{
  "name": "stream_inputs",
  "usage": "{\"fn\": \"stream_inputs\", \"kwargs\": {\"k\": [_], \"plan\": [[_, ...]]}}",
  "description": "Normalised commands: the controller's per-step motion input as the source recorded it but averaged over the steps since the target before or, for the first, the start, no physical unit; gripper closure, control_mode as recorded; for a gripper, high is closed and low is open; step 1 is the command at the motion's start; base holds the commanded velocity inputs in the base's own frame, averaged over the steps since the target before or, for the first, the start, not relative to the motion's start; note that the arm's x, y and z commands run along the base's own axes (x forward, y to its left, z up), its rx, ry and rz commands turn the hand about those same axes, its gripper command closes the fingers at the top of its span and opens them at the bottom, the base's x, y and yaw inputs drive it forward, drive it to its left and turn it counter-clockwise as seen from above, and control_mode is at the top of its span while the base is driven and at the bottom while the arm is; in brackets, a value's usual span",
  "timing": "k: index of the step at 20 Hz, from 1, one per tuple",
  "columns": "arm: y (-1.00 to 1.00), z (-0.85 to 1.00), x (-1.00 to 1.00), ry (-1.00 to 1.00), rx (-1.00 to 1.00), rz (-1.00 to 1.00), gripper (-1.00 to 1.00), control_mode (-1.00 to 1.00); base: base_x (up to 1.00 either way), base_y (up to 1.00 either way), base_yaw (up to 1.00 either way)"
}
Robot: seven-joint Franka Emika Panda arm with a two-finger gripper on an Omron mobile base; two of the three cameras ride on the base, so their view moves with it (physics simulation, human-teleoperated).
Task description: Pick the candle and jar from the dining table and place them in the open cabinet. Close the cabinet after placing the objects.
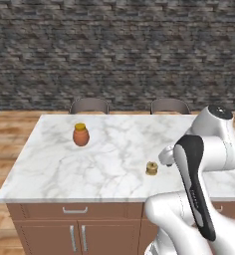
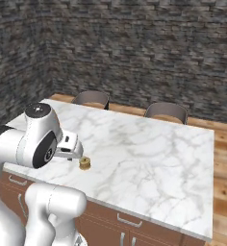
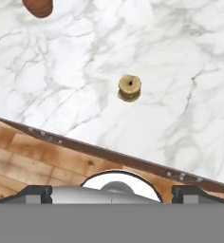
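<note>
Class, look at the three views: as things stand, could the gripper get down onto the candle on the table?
Probably yes. The candle stands alone on bare marble near the table edge, the open gripper is above and beside it, and the orange pot sits well off.

White marble dining table [image 1: 50, 164] on brown wooden base, silver handles along front. Small tan candle [image 1: 152, 168] standing near front edge, right of middle. Orange pot [image 1: 80, 135] with yellow lid upright further back, left, well apart from candle. Seen from hand camera: candle [image 3: 130, 88] on marble, just inside table edge.
</note>
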Motion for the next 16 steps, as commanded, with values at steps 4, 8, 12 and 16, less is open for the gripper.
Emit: {"fn": "stream_inputs", "kwargs": {"k": [4,8,12,16], "plan": [[-0.06,-0.26,0.13,0.00,0.00,0.00,-1.00,-1.00,0.00,0.00,0.00],[-0.02,-0.29,0.13,0.00,0.00,0.00,-1.00,-1.00,0.00,0.00,0.00],[0.00,-0.28,0.21,0.00,0.00,0.00,-1.00,-1.00,0.00,0.00,0.00],[0.00,-0.23,0.21,0.00,0.00,0.00,-1.00,-1.00,0.00,0.00,0.00]]}}
